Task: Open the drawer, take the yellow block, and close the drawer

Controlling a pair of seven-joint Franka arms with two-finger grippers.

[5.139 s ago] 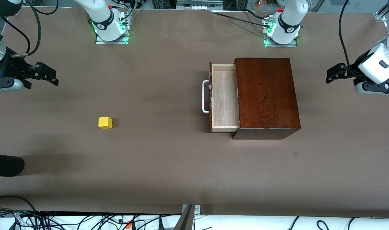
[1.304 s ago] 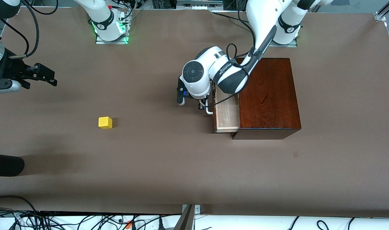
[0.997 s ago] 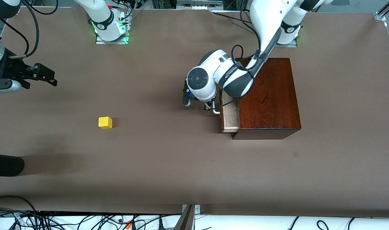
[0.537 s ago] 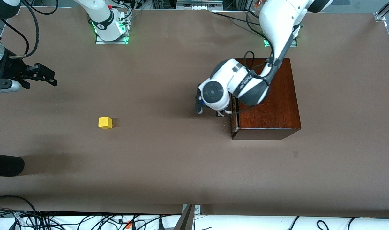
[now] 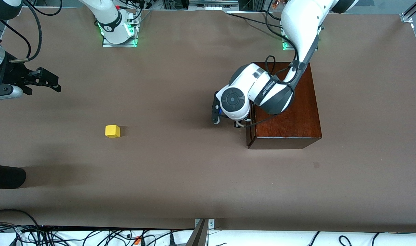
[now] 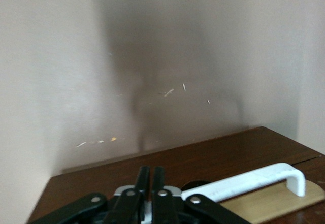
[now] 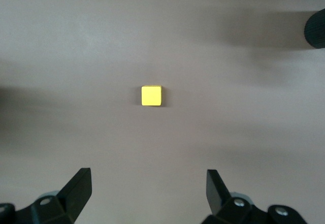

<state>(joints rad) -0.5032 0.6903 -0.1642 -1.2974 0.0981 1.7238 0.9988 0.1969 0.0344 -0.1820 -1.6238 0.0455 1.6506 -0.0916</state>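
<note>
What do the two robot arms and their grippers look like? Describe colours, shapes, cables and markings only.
Both arms are glossy white with rounded joints. The left arm has a dark grey band with white lettering, a round grey cap and black cables. The left gripper has slim black fingers, and the right gripper has black wedge-shaped fingers. Green lights glow at both bases.

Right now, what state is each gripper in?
Left gripper: shut, at the drawer front by its handle, holding nothing.
Right gripper: open, empty, over the yellow block.

The yellow block [image 5: 112, 131] lies well apart from the drawer [image 5: 249, 123], toward the right arm's end
</note>
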